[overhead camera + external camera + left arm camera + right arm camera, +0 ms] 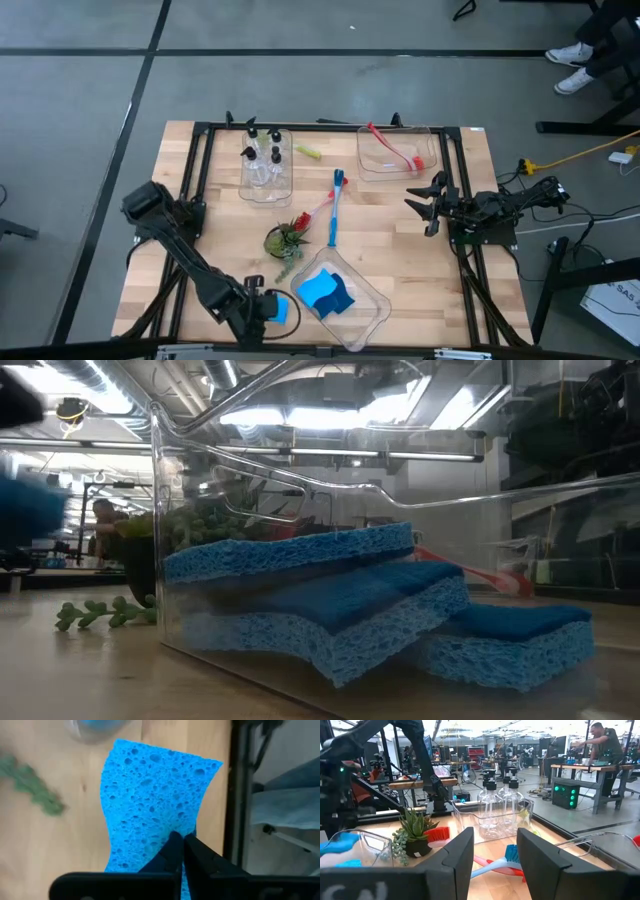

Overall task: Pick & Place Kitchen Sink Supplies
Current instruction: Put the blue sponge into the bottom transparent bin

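While clamped | sponge (150, 805) extends beyond left end effector (182, 851) fingertips

Potted plant (288, 239) amid clear bins (372, 308)

Premises: a robotics lab or workshop. Evidence: grey concrete floor (300, 85) with taped lines, exposed ceiling ducts (330, 395), rows of workbenches (580, 767) carrying equipment, and a person (602, 742) standing at one bench.
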Tool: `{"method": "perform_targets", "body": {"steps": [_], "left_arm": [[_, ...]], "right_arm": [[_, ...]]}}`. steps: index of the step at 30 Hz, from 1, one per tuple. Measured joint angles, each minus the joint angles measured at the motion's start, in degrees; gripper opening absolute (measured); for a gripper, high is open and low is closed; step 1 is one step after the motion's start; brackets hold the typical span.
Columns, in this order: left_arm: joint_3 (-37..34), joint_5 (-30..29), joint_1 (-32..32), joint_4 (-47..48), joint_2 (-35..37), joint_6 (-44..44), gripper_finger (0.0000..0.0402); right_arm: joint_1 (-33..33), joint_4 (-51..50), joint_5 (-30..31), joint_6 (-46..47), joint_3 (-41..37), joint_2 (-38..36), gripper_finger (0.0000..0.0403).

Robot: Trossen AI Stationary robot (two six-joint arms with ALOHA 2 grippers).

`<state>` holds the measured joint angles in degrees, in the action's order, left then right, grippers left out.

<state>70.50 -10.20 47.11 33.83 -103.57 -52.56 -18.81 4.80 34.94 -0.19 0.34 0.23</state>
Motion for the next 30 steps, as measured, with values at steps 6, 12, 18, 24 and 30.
{"method": "perform_targets", "body": {"steps": [6, 12, 18, 24, 30], "left_arm": [[0.04, -1.29, -0.83, -0.35, 6.75, 4.07, 0.0002], [0.07, -0.51, -2.71, -0.63, 13.77, 8.48, 0.0002], [0.09, -5.21, -4.37, -2.86, 19.86, 12.14, 0.0002], [0.17, -8.16, -7.63, -13.64, 22.52, 21.05, 0.0002], [0.20, -5.33, -12.17, -27.20, 21.97, 30.20, 0.0002]], "right_arm": [[0.01, 0.00, -0.02, 0.02, 0.00, 0.01, 0.0149], [0.02, 0.00, -0.02, -0.01, 0.00, 0.02, 0.0149], [0.01, 0.00, -0.02, -0.08, 0.00, 0.01, 0.0149], [0.00, 0.00, -0.01, -0.13, 0.00, 0.01, 0.0149], [0.00, -0.02, -0.02, -0.19, 0.00, 0.02, 0.0149]]}}
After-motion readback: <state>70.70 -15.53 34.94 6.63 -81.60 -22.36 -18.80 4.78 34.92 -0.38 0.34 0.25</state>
